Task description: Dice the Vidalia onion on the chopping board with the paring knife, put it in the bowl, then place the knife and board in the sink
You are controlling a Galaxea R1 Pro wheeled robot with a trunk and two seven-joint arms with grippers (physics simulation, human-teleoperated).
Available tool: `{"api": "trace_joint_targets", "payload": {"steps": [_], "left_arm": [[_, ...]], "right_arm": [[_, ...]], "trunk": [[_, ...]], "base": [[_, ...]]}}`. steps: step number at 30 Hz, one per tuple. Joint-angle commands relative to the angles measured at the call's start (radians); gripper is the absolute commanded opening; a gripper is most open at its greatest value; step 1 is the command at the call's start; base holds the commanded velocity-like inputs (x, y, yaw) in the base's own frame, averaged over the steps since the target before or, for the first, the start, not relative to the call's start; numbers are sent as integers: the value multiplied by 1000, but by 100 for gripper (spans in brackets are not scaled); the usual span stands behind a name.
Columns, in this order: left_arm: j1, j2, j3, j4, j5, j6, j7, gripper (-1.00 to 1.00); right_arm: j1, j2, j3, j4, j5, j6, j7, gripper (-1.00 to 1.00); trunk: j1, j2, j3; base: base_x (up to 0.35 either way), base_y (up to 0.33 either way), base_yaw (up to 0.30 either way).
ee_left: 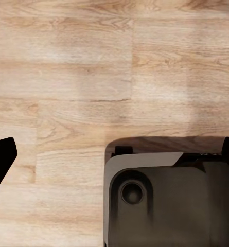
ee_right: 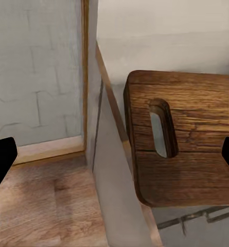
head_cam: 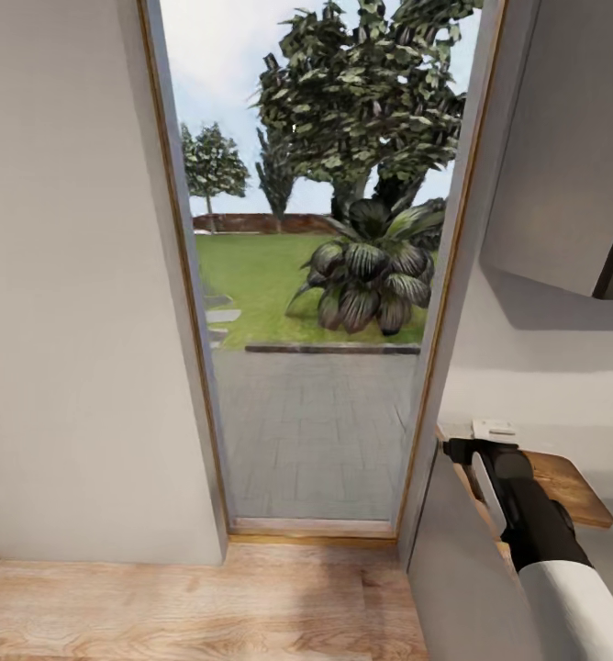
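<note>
I face a tall glass door (head_cam: 316,275) that looks out on a paved patio and a garden; the onion, sink, paring knife and bowl are out of view. My right arm (head_cam: 527,514) reaches forward at the lower right, over the wooden chopping board. In the right wrist view my right gripper (ee_right: 114,159) is open, its black fingertips (ee_right: 1,159) far apart, above the brown wooden chopping board with an oblong slot. My left gripper (ee_left: 114,157) is open and empty, pointing down at the light wood floor (ee_left: 68,77).
A white wall (head_cam: 68,275) stands left of the door, with a grey panel (head_cam: 453,569) and a white wall to the right. A small white part shows on my right arm. My dark grey base (ee_left: 165,206) shows below the left gripper. Wood floor (head_cam: 187,606) lies ahead.
</note>
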Motion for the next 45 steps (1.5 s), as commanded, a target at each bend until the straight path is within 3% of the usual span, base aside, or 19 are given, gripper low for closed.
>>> {"api": "trace_joint_targets", "payload": {"steps": [1,5,17,32,40,45], "left_arm": [[1,0,1,-1,1,-2,0,100],[1,0,1,-1,1,-2,0,100],[1,0,1,-1,1,-2,0,100],[1,0,1,13,-3,-2,0,100],[1,0,2,15,-3,-2,0,100],[1,0,1,15,-3,-2,0,100]], "right_arm": [[0,-10,-3,0,-1,5,1,100],[0,-20,-4,2,-1,4,20,100],[0,-21,-4,3,-4,3,27,100],[0,-22,-6,93,-5,-27,31,100],[0,-25,-11,144,-1,-43,101,100],[0,-42,-12,151,-3,-58,116,100]], "trunk": [[0,-1,0],[0,-1,0],[0,-1,0],[0,-1,0],[0,-1,0],[0,-1,0]], "base": [[2,-1,0],[1,0,0],[53,0,0],[167,23,0],[7,-1,0],[88,-71,0]]}}
